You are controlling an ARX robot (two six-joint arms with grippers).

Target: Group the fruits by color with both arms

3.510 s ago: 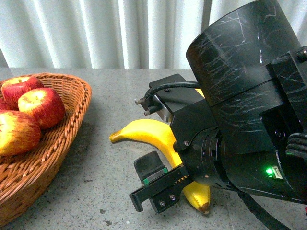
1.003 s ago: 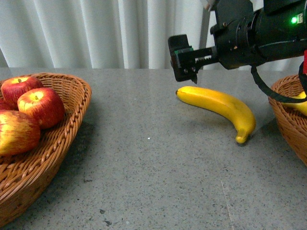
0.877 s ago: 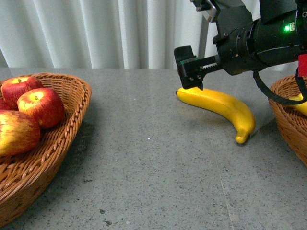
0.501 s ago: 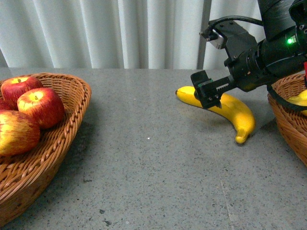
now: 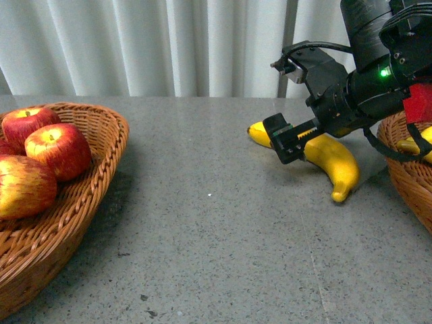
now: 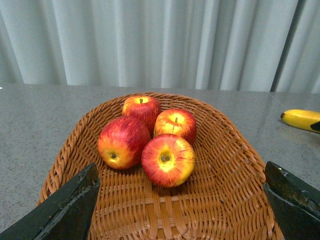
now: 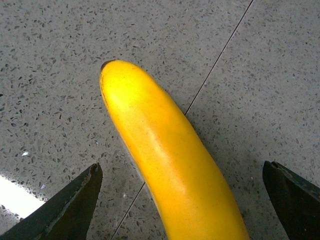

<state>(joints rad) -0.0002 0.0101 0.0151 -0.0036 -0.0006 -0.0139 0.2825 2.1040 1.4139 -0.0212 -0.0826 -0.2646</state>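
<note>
The right pincer [image 5: 286, 138] sits in the upper right of the front view, lowered over the banana [image 5: 331, 158] on the grey table [image 5: 216, 229]. In the right wrist view its fingers [image 7: 65, 205] are spread wide, one each side of the banana [image 7: 165, 155], not touching it. The banana lies flat on the table, its far tip pointing toward the middle of the frame and its other tip just beside the right basket [image 5: 405, 169]. Another bit of yellow fruit [image 5: 413, 145] peeks over that basket's rim at the far right edge; too hidden by the arm to say much about it.

The left pincer [image 6: 180, 210] doesn't show in the front view at all. Its wrist view has both fingers [image 6: 70, 205] spread far apart at the bottom corners, holding nothing, with the left basket [image 6: 230, 185] between them. Four red apples [image 6: 167, 160] are bunched together in that basket, touching each other. In the front view the same basket [image 5: 101, 169] fills the left edge, with the apples [image 5: 59, 150] partly cut off by the frame. White curtains [image 5: 148, 47] run along the back.
</note>
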